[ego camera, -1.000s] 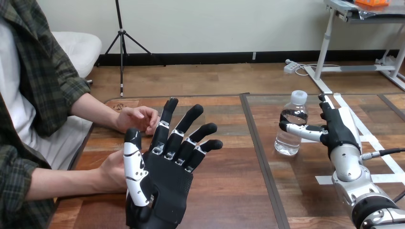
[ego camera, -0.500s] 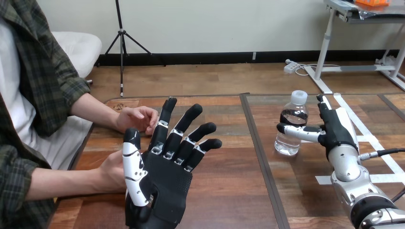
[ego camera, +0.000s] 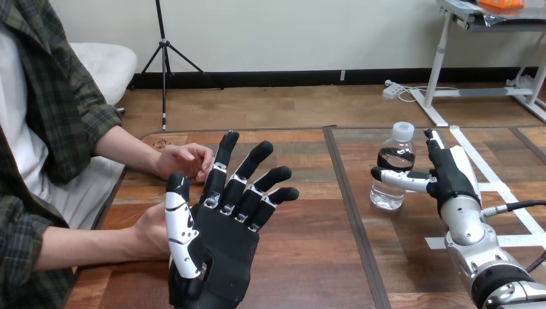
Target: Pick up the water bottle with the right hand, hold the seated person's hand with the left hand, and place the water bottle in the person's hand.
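A clear water bottle (ego camera: pixel 388 193) with a white cap stands upright on the table's right half. My right hand (ego camera: pixel 452 177) is beside it on its right, open. The thumb reaches left across the bottle's front and the straight fingers point away past its far side. My left hand (ego camera: pixel 222 235) is raised at the lower left, open, palm toward the camera and fingers spread. The person's hand (ego camera: pixel 149 233) lies just behind it at the table's left edge; whether they touch I cannot tell. The person's other hand (ego camera: pixel 183 159) rests on the table farther back.
The wooden table (ego camera: pixel 309 257) has a dark seam (ego camera: pixel 351 199) running front to back down its middle. White tape strips (ego camera: pixel 492 187) lie on the right half, behind and beside my right arm.
My right hand has shifted slightly left toward the bottle, and its thumb now lies farther across the bottle's front. The left hand and the person's hands have not moved.
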